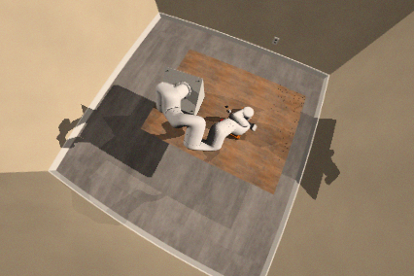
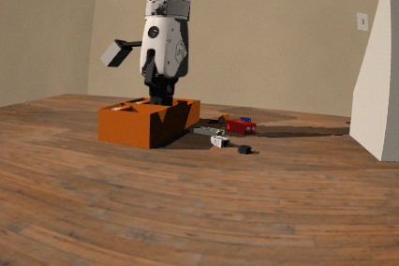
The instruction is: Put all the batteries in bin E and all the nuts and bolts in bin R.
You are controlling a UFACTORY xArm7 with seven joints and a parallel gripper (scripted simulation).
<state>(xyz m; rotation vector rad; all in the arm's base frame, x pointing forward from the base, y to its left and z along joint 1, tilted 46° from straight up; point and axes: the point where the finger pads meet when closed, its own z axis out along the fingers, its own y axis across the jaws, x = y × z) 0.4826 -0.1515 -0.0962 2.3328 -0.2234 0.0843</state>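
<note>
An orange bin (image 2: 136, 127) (image 1: 237, 137) stands on the wooden table; I cannot read its letter in either view. My gripper (image 2: 161, 98) reaches straight down into the bin. Its fingers stand narrow and their tips are hidden behind the bin's wall, so I cannot see anything between them. Pale things (image 2: 123, 105) lie inside the bin at its left end. To the right of the bin lie a red block (image 2: 241, 126), a small orange cylinder (image 2: 224, 118), a blue piece (image 2: 245, 119), a flat grey bar (image 2: 206, 130), a small white block (image 2: 220, 141) and a small dark block (image 2: 243, 149).
The arm's white base pedestal (image 2: 375, 83) (image 1: 187, 88) stands at the right in the exterior view. A grey box sticks out from the wrist to the left. The arm (image 1: 209, 132) hides most of the bin from above.
</note>
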